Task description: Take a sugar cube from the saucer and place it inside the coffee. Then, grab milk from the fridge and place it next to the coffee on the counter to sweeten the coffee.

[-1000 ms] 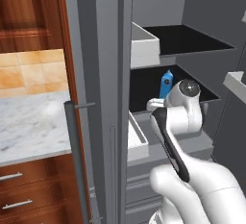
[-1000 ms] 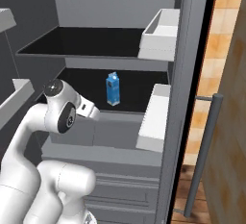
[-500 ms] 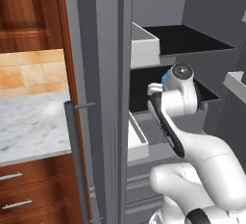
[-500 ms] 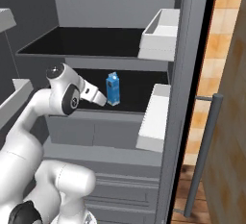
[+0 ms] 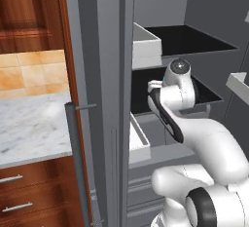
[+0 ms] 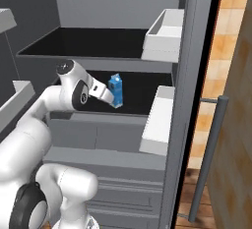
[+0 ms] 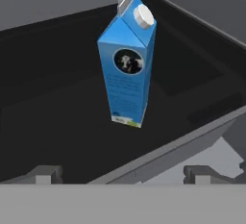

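One milk (image 7: pixel 127 64) carton is left upright on the fridge (image 6: pixel 192 100) shelf, framed by the fully spread, empty claw (image 7: pixel 122 172) for grasping.

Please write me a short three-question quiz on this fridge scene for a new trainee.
1. True or false: the gripper is closed around the milk.
2. Which shelf of the fridge does the milk stand on? A) the top black one B) the black one below it C) a white door bin
3. Fill in: the carton stands ____ on the shelf, its white cap on the sloped top.

Key
1. False: the jaws are wide open, and the carton stands clear ahead of them.
2. B
3. upright
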Robot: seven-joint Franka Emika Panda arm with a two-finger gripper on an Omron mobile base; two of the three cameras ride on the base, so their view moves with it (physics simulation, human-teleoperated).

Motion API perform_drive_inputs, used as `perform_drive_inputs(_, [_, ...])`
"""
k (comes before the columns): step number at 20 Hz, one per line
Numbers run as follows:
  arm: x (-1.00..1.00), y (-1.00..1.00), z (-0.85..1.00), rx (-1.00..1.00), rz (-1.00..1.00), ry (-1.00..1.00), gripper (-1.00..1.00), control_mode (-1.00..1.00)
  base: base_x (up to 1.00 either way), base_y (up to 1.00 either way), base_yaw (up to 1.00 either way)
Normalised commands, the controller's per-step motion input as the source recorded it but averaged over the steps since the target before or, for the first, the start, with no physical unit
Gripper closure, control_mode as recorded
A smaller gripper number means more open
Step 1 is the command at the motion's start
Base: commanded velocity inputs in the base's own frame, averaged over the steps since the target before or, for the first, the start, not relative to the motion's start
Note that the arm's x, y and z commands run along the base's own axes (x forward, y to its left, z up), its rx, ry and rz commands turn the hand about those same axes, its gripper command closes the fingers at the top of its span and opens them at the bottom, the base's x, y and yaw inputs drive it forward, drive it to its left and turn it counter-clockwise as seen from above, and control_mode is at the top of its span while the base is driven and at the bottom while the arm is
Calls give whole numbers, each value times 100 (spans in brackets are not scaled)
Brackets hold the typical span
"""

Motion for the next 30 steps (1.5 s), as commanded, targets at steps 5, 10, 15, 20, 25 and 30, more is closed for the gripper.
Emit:
perform_drive_inputs(5, [22,-26,-15,-3,-1,-2,-100,-100,0,0,0])
perform_drive_inputs(10, [23,-18,0,0,-2,-2,-100,-100,0,0,0])
perform_drive_inputs(15, [41,0,-1,-2,-1,-1,-100,-100,0,0,0])
perform_drive_inputs(20, [29,0,-7,-10,-2,-10,-100,-100,0,0,0])
perform_drive_inputs(25, [14,0,-6,-10,-5,-10,-100,-100,0,0,0])
perform_drive_inputs(30, [15,0,0,-1,-2,-1,-100,-100,0,0,0])
